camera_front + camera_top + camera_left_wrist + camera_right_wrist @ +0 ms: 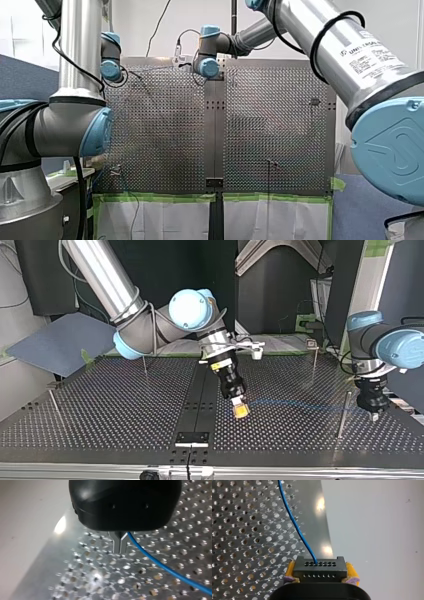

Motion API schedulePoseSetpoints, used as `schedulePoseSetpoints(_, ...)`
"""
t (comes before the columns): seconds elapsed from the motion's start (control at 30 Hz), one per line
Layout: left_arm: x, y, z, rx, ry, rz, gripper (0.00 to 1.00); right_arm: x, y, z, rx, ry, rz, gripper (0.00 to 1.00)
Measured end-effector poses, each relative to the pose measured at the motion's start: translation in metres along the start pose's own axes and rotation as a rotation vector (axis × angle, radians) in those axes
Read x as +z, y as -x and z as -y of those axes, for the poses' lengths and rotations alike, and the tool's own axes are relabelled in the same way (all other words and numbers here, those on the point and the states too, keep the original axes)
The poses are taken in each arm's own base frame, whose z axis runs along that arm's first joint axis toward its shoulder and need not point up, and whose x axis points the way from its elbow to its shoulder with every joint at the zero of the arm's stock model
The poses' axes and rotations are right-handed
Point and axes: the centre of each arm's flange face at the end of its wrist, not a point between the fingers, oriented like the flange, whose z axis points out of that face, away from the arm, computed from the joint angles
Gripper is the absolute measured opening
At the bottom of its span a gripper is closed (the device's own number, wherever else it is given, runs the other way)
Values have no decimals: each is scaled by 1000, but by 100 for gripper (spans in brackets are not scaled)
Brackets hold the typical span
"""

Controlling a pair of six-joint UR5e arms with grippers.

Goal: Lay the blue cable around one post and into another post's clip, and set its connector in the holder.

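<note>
Shown from across the table (100, 405) in the top view: right gripper (241, 411) at centre frame, clamped on a small black connector (318, 568) between yellow pads (352, 571), gripped by its two short sides. Left gripper (120, 552) at the far right of that view, low over the holes, metal fingers (117, 542) pressed together, seemingly nipping the cable (298, 533) at their root. Stretched between the two grippers as a faint blue line just above the table. Judged thin, light and limp: likely to sag, twist and slide through smooth metal, so best pinched close behind the connector and again further along the run. Connector judged rigid and safe to take by its flat sides. Just beside the left gripper, one slim post (343, 415); unclear whether touched by the cable. Too small to tell: any clip on the posts. Not made out for certain: the holder, though possibly the black plate (191, 438) at lower centre. Hard to make out in the front view: both grippers and the cable, far off at upper centre.
</note>
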Motion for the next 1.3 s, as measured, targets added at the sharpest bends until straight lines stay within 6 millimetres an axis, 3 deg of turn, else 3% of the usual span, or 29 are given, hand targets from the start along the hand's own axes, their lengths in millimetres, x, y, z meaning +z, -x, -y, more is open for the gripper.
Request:
schedulePoseSetpoints(0.43, 10, -32, -2, 5, -19, -64, 0, 4, 36, -23, -9, 31, 63, 0)
schedulePoseSetpoints(1.1, 5, -47, 18, 15, -94, -85, 0, -11, 63, -55, -33, 85, 212, 0)
schedulePoseSetpoints(1.17, 4, -48, 18, 21, -93, -84, 31, -13, 69, -57, -35, 88, 221, 0)
schedulePoseSetpoints(1.2, 4, -48, 18, 23, -94, -84, 31, -15, 72, -58, -36, 90, 227, 0)
schedulePoseSetpoints(1.23, 4, -48, 18, 27, -94, -84, 47, -17, 75, -60, -36, 92, 231, 0)
schedulePoseSetpoints(1.3, 4, -48, 17, 30, -92, -84, 47, -20, 81, -62, -38, 96, 241, 0)
